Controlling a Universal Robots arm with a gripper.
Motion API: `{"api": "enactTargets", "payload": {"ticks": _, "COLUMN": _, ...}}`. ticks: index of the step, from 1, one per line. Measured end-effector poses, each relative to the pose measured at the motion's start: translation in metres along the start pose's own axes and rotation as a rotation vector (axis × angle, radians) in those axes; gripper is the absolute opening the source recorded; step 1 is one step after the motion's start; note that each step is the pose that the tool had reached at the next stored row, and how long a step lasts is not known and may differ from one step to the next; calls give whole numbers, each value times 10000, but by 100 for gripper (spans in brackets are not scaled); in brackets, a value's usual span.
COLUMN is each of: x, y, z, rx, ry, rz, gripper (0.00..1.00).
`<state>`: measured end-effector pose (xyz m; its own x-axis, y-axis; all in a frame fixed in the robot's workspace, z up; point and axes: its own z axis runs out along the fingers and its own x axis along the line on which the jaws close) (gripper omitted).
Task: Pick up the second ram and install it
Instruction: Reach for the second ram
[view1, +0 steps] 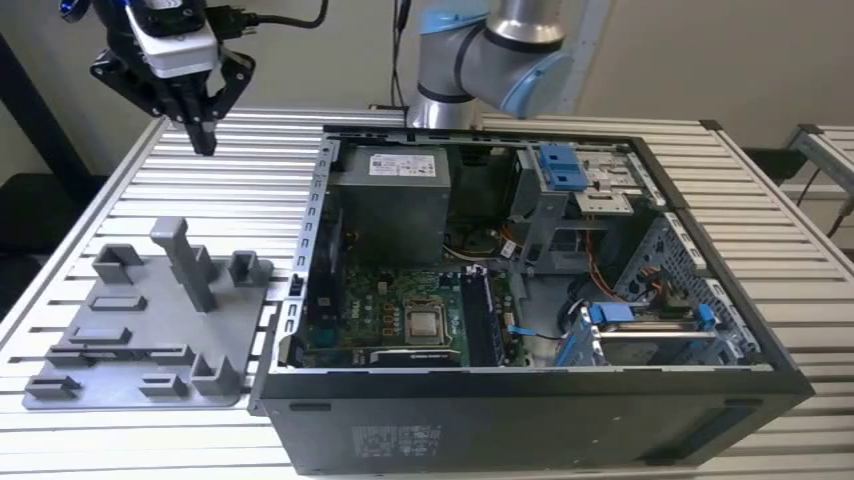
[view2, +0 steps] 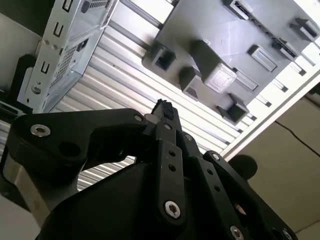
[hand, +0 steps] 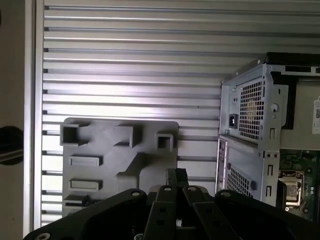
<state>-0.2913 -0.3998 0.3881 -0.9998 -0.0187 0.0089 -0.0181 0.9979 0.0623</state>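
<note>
Bright even light, glare on table (hand: 125, 95)

My exterior view looks steeply down, grey fixture (view1: 147, 330) at eight o'clock. Both wrist views share that fixture (view2: 210, 30) (hand: 120, 150), seen close past the tool (view2: 165, 109) (hand: 176, 176).

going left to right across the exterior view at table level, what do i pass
gray parts tray → computer case's left wall → green motherboard → blue drive clip → case's right wall
</note>
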Motion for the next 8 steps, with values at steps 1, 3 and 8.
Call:
{"api": "enactTargets", "payload": {"ticks": 1, "x": 33, "y": 0, "z": 1, "rx": -1, "ry": -1, "rz": -4, "gripper": 11}}
{"api": "enactTargets", "payload": {"ticks": 3, "x": 91, "y": 2, "z": 1, "rx": 0, "ry": 0, "rz": -3, "gripper": 11}}
{"api": "enactTargets", "payload": {"ticks": 8, "x": 224, "y": 4, "z": 3, "rx": 0, "ry": 0, "rz": -4, "gripper": 11}}
